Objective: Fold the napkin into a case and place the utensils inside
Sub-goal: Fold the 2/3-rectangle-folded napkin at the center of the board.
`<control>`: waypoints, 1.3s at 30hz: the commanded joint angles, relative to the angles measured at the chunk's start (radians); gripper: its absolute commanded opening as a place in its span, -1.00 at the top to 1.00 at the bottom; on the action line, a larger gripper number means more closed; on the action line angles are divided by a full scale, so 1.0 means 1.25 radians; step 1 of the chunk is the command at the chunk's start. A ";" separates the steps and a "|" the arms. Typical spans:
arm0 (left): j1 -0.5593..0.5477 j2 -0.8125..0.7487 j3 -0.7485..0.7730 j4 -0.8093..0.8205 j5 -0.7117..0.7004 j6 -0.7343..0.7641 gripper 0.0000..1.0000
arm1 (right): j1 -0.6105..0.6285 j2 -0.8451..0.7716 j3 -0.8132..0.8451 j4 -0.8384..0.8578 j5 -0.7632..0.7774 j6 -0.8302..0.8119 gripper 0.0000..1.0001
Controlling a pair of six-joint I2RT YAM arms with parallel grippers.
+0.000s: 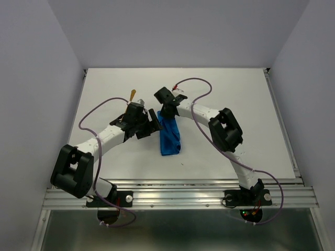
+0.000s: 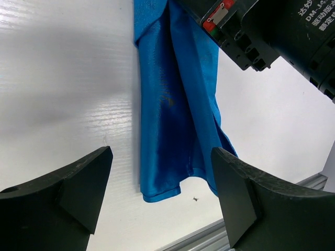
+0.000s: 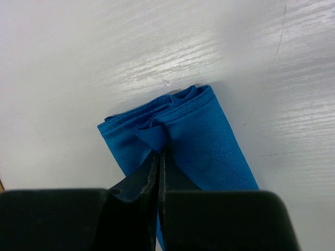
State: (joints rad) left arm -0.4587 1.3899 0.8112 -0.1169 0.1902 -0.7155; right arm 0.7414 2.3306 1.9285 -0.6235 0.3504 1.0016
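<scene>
From above, the napkin (image 1: 170, 138) lies in the middle of the surface (image 1: 235, 89) as a narrow blue strip, folded lengthwise and running from 12 to 6 o'clock. The right gripper (image 1: 168, 111) sits on the strip's 12 o'clock end, and the left gripper (image 1: 152, 125) hovers just beside it at 9 o'clock. One golden utensil (image 1: 132, 95) shows at 11 o'clock of the strip, apart from it and not yet inside.

The left wrist view shows that gripper's jaws spread wide and holding nothing, with the strip's 6 o'clock end on the surface between them.

In the right wrist view the jaws are pressed together on a small raised fold of the napkin, probably to pin it so the folds don't spring open.
</scene>
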 commanded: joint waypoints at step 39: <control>-0.137 0.156 0.064 0.040 -0.093 -0.030 -0.76 | -0.018 -0.024 -0.097 -0.079 0.087 0.161 0.99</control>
State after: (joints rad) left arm -0.6205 1.5864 0.8581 -0.0208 0.1261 -0.7998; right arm 0.7330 2.2910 1.8500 -0.6323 0.4305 1.1877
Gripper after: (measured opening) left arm 0.897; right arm 0.023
